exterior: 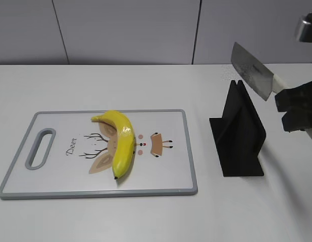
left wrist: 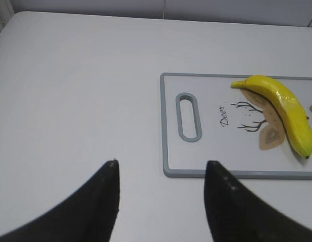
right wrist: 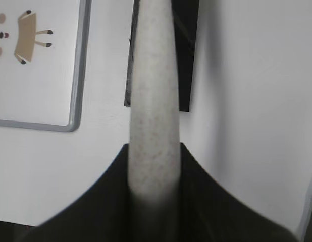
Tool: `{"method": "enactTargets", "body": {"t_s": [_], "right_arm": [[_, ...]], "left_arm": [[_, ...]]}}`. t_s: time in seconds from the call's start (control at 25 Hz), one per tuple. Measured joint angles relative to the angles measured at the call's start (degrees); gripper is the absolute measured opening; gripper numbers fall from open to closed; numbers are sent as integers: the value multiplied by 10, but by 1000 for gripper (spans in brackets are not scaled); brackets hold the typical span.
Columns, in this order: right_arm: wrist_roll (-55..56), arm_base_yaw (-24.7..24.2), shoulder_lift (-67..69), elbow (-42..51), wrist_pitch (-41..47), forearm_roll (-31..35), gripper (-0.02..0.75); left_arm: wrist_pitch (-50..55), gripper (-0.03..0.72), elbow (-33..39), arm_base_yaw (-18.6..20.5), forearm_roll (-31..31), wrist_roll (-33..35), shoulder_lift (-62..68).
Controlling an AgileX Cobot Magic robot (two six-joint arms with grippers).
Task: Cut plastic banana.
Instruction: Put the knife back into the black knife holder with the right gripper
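Observation:
The plastic banana [exterior: 122, 141] is glossy yellow and curved. It lies on the white cutting board [exterior: 166, 171] with a grey rim and a deer drawing; it also shows in the left wrist view [left wrist: 287, 108]. My right gripper [exterior: 292, 108] is shut on the pale speckled handle [right wrist: 153, 111] of a cleaver knife, whose steel blade [exterior: 252, 70] is raised above the black knife stand [exterior: 239, 136], right of the board. My left gripper [left wrist: 161, 169] is open and empty, above bare table left of the board's [left wrist: 168, 151] handle end.
The cutting board has a handle slot [exterior: 40, 148] at its left end. The black knife stand [right wrist: 186, 55] sits between the board and my right gripper. A grey wall [exterior: 125, 30] runs behind the white table.

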Motion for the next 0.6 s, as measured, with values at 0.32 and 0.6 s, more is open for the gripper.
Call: {"method": "enactTargets", "body": {"t_s": [0.32, 0.6], "right_arm": [[13, 0, 52, 0, -29, -22, 162], [15, 0, 58, 0, -39, -24, 162]], "left_arm": [[0, 471, 0, 1, 0, 0, -18], [0, 420, 0, 1, 0, 0, -18]]}}
